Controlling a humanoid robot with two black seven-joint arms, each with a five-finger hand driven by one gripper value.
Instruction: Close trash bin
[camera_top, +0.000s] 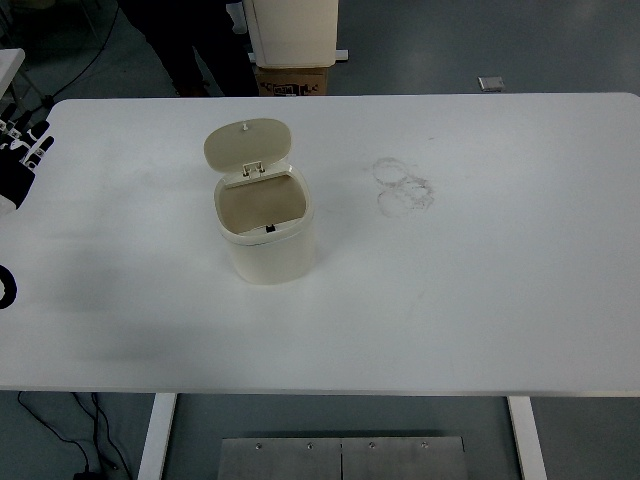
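Below the counter's (480, 330) near edge you see its white legs, a grey metal plate on the floor and a dark cable at the lower left. On the counter itself, left of centre, stands the trash bin (268, 235), a small cream tub, upright. Its lid (247, 143) is swung up on the hinge at the far rim and stands nearly vertical, so you look straight into the open mouth and its tan inside. Right of the bin, well apart from it, faint grey ring marks (403, 187) stain the white top.

At the left edge you find the left hand (20, 160), black with white segments, resting over the counter's far left corner, well apart from the bin; its fingers (30, 135) lie spread and hold nothing. You get no sight of the right hand.

Beyond the far edge sit a cardboard box (290, 80) with a white unit on top of it, and a person's dark legs (195, 45) to its left.
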